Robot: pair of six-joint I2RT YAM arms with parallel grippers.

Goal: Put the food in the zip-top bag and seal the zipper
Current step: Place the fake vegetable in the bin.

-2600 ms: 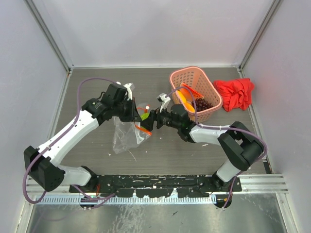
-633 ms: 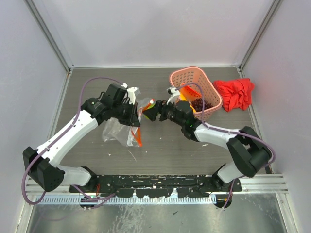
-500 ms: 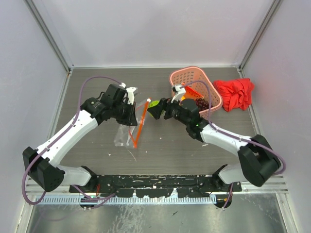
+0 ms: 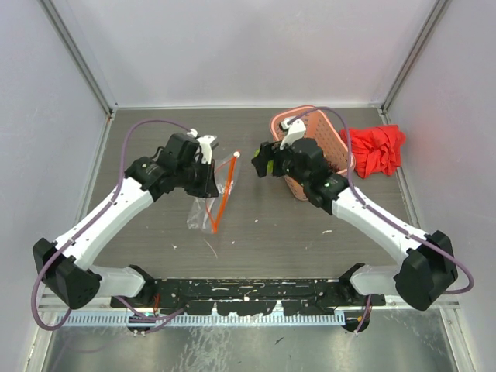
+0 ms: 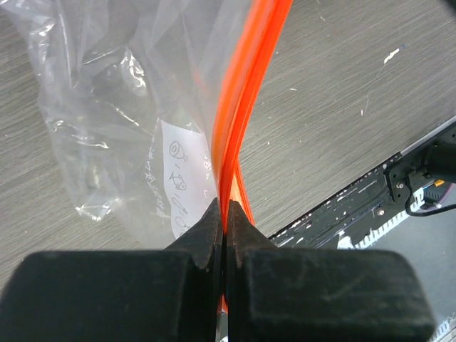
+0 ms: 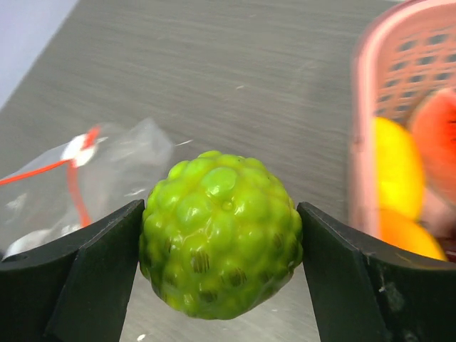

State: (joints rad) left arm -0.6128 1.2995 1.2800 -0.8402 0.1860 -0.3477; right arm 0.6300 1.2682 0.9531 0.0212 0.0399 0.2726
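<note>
L gripper (image 5: 224,222) pinched tight on zipper (image 5: 251,85); zip-top bag (image 5: 107,100) spreads beyond its tips. R gripper (image 6: 222,260): 2 fingers wide apart, clamping lime-green ball (image 6: 221,214) between them. Basket (image 6: 370,107) just right of them.

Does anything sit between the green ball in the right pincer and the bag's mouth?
Nothing lies on the table between the lime-green ball and zip-top bag. And the left pincer holds one zipper strip away from the other, so the mouth looks open.
</note>
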